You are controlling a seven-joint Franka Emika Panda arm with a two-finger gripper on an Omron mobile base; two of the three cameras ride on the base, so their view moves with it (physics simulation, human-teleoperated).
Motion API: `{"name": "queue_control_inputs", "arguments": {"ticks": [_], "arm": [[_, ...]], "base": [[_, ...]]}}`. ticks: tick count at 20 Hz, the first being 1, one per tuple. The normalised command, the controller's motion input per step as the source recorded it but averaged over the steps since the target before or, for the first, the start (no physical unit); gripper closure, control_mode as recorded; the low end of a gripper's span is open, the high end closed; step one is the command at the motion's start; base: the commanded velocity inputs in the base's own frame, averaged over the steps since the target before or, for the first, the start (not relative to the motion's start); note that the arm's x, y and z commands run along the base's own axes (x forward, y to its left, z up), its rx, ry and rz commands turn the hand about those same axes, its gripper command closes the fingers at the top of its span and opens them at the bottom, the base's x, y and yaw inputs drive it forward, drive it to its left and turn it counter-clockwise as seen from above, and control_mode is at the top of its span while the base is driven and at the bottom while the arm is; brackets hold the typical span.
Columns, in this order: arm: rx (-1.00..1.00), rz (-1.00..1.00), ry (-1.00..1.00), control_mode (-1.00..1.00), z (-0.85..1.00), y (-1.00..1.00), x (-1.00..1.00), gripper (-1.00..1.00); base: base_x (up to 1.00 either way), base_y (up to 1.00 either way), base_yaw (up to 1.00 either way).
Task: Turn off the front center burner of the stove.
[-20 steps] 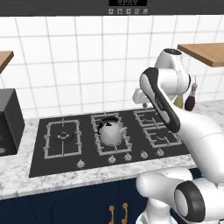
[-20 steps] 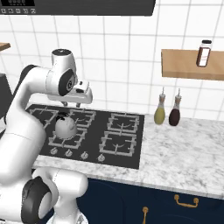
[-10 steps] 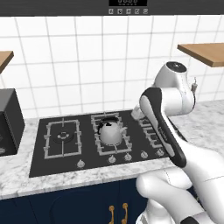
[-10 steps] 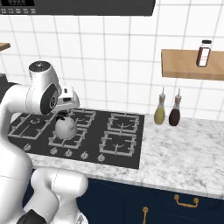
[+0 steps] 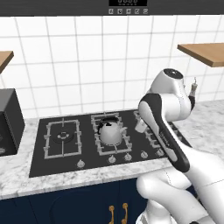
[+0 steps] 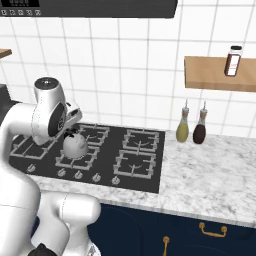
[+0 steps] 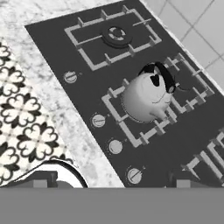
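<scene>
- Because the knobs [image 7: 115, 146] are small, round, smooth silver discs fixed in the stove [image 5: 41, 162], you get something stiff and probably slippery; I judge you pinch one across its rim and twist, with no weight to carry.
- The front center burner [image 5: 114, 146] sits under the nearer half of the middle grate, and a silver kettle [image 5: 110, 132] stands right on it.
- The kettle hides the burner, so you can't see any flame.
- Which knob serves that burner isn't readable; any markings are too small.
- In the hand view the gripper [image 7: 109, 180] hangs above the knob row at the worktop [image 7: 52, 109] edge, jaws spread wide, holding nothing.
- Its fingertips are barely visible at the bottom edge.
</scene>
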Motion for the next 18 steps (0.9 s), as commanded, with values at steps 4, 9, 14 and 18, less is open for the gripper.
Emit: {"name": "queue_control_inputs", "arguments": {"ticks": [4,9,14,18], "arm": [[-0.13,0.58,0.01,-1.00,-0.21,0.07,0.00,-1.00],[-0.12,0.59,0.00,-1.00,-0.28,0.07,0.00,-1.00],[-0.13,0.56,0.00,-1.00,-0.32,0.15,0.00,-1.00],[-0.15,0.52,0.01,-1.00,-0.31,0.21,-0.02,-1.00]], "base": [[0.00,0.00,0.00],[0.00,0.00,0.00],[0.00,0.00,0.00],[0.00,0.00,0.00]]}}
